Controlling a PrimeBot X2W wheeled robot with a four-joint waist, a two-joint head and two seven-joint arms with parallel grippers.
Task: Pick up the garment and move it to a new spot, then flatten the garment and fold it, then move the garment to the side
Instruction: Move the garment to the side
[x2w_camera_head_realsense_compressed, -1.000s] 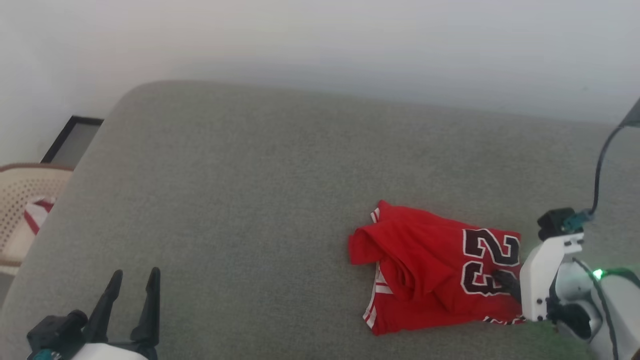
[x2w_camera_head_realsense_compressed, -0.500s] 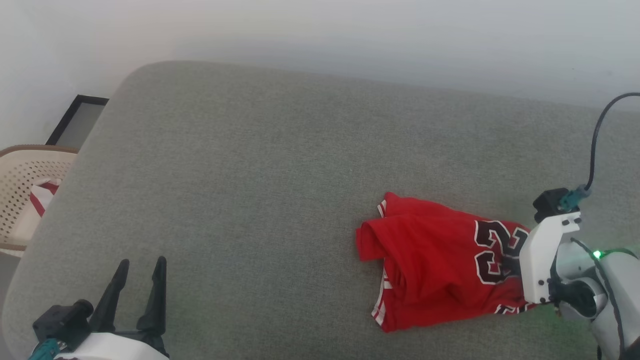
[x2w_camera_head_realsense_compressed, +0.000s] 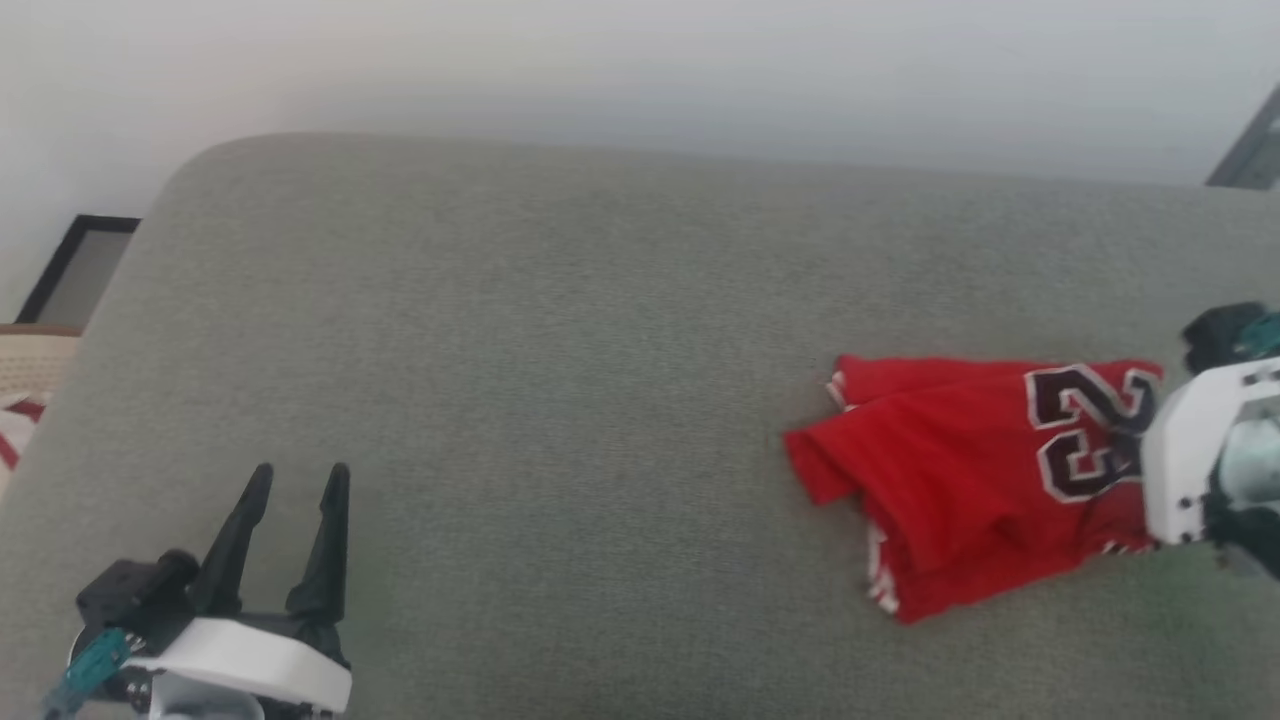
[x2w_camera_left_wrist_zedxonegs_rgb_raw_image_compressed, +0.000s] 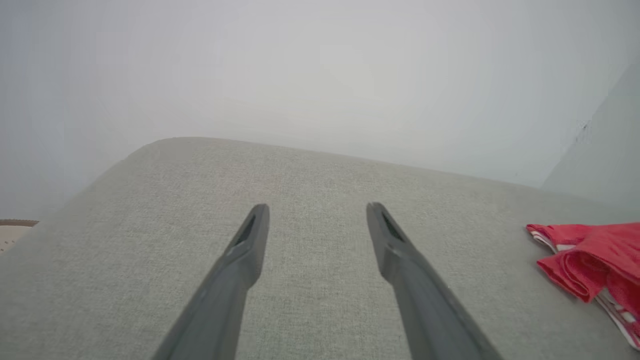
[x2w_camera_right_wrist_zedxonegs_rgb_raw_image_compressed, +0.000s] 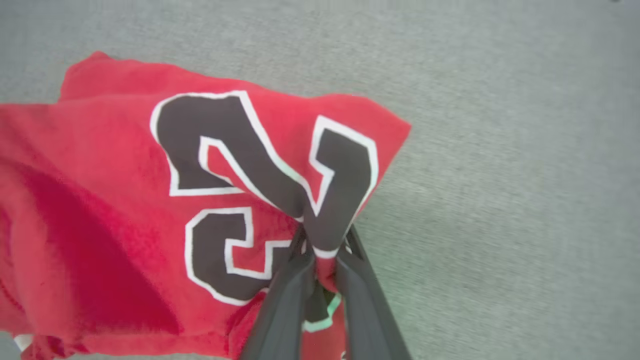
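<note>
Grey cushion carries the garment; right gripper pinches its numbered edge for lifting; left gripper stands clear, spread wide.

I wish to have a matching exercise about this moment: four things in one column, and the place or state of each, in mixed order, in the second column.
Things:
1. left gripper
2. right gripper
3. garment
4. grey cushion

Places or states:
a. lies under the garment
b. fingers closed on red cloth
c. fingers open, far from the garment
d. crumpled, at the right of the head view

Pairs: 1-c, 2-b, 3-d, 4-a
</note>
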